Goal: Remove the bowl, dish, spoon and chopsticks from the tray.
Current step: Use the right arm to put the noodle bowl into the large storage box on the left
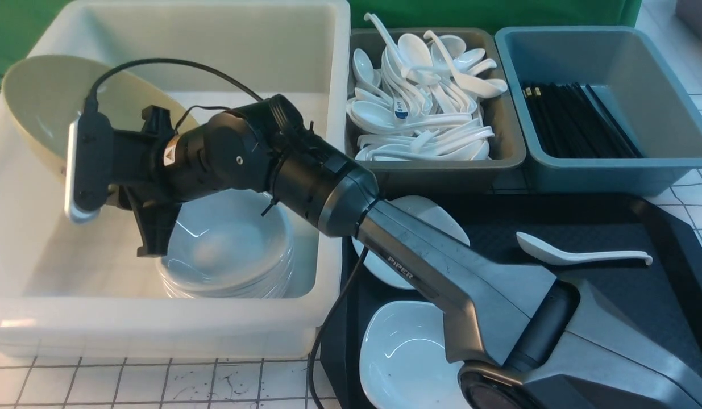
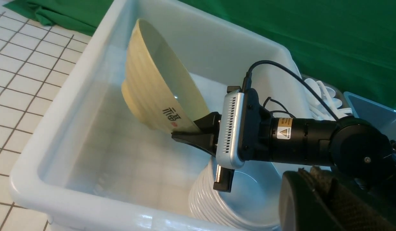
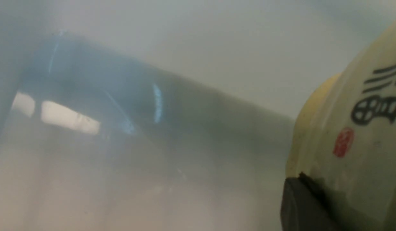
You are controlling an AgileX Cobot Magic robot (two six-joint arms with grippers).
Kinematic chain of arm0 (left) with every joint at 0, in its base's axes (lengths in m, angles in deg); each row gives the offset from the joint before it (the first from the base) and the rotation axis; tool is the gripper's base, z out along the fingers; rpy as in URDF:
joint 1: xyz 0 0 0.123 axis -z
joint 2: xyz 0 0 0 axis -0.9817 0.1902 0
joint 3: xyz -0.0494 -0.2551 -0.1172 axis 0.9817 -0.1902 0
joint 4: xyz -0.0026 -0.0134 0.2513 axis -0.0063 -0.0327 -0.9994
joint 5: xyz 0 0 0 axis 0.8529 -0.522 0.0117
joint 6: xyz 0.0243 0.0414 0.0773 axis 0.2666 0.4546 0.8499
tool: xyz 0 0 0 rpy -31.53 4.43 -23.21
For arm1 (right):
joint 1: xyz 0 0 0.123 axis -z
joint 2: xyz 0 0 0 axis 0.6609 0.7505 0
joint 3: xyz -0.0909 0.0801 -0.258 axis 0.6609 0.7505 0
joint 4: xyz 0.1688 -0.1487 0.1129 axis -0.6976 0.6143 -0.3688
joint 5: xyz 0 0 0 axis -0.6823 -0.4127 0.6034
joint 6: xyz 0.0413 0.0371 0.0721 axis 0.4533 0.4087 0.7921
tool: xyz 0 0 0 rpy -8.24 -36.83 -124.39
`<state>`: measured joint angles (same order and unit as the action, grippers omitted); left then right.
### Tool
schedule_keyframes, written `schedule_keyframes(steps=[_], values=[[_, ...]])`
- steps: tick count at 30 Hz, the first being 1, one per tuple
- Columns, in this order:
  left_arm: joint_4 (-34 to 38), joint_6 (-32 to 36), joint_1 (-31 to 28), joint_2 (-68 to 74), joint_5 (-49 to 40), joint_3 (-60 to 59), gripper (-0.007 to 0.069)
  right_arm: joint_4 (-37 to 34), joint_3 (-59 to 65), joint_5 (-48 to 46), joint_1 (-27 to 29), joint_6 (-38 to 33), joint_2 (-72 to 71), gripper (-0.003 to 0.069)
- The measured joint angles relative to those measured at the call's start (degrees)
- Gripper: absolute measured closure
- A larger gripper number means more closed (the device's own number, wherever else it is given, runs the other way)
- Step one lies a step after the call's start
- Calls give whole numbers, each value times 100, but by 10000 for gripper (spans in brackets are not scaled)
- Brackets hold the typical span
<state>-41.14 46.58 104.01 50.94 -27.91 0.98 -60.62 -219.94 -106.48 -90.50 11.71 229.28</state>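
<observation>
The right pincer (image 2: 186, 130) is shut tight on the rim of the yellow bowl (image 2: 146, 80). The bowl is tipped up on its side, in the air inside the big white tub (image 1: 157, 335). In the front view the bowl is at 10 o'clock in the tub. A stack of white dishes (image 1: 231, 244) sits in the tub at 4 o'clock, under the arm.

The black tray (image 1: 612, 227) is at 3 o'clock from the tub, right beside it. The white spoon (image 1: 578, 253) lies on the tray. Two small white dishes (image 1: 402, 346) sit on the tray at its 9 o'clock side.

At 12 o'clock from the tray are a grey bin (image 1: 510, 153) full of white spoons and a blue bin (image 1: 612, 170) with black chopsticks (image 1: 578, 122).

The left pincer is closed tight and does not show clearly.
</observation>
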Motion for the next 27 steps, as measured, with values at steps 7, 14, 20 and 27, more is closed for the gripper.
schedule_keyframes(steps=[7,14,20,27], values=[[7,0,0,0,43,0,624,-5,0,-21,-17,18,74,587],[7,54,0,0,123,0,624,16,0,37,-17,18,74,500],[7,181,0,0,139,0,624,16,-41,239,-23,-3,74,357],[7,185,0,0,346,0,624,48,-54,143,-103,181,-4,265]])
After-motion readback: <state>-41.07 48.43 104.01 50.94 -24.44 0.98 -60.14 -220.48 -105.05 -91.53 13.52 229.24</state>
